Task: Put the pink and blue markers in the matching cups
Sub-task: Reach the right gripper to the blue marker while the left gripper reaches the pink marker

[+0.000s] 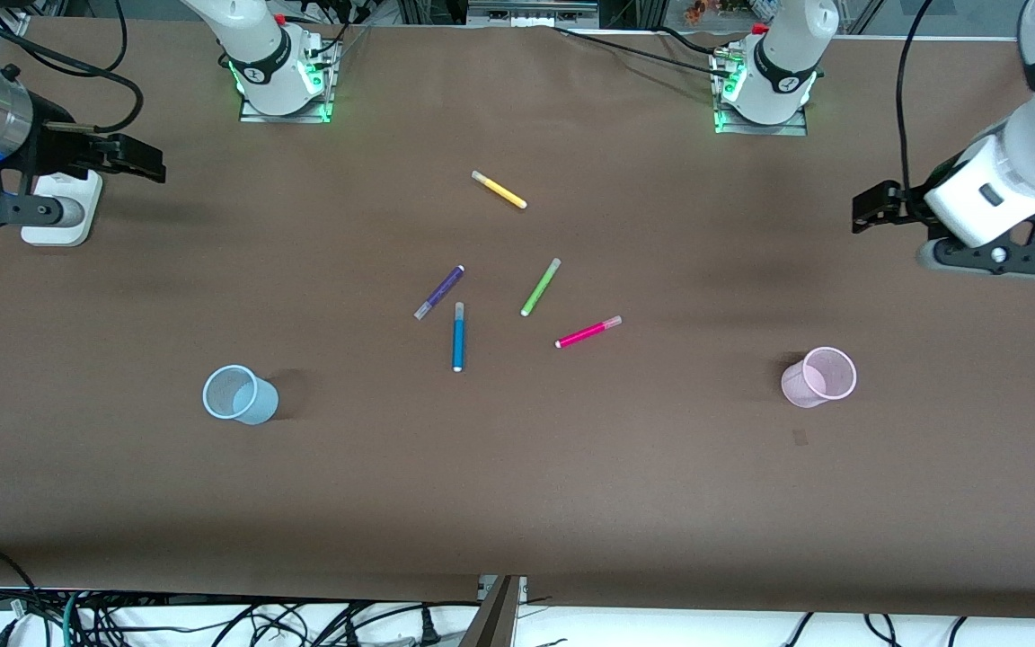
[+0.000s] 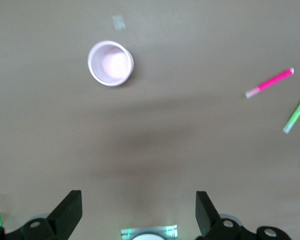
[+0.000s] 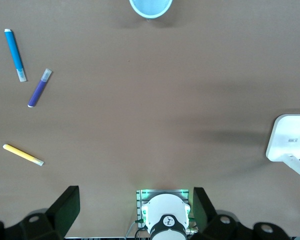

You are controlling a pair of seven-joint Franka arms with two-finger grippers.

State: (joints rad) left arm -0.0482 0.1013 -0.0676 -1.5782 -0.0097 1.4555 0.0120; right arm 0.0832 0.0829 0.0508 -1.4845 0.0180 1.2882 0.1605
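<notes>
Wrist views: left gripper [image 2: 135, 212], right gripper [image 3: 135, 210], jaws wide, empty.

The brown table [image 1: 517, 485] carries five markers lying flat at its middle: yellow marker [image 1: 499, 190], purple marker [image 1: 439, 292], green marker [image 1: 541, 287], blue marker [image 1: 458, 337], pink marker [image 1: 588, 332]. The blue cup [image 1: 239, 394] stands toward the right arm's end, the pink cup [image 1: 819, 376] toward the left arm's end.

White rounded arms, black grippers, black cables, green-lit bases.
</notes>
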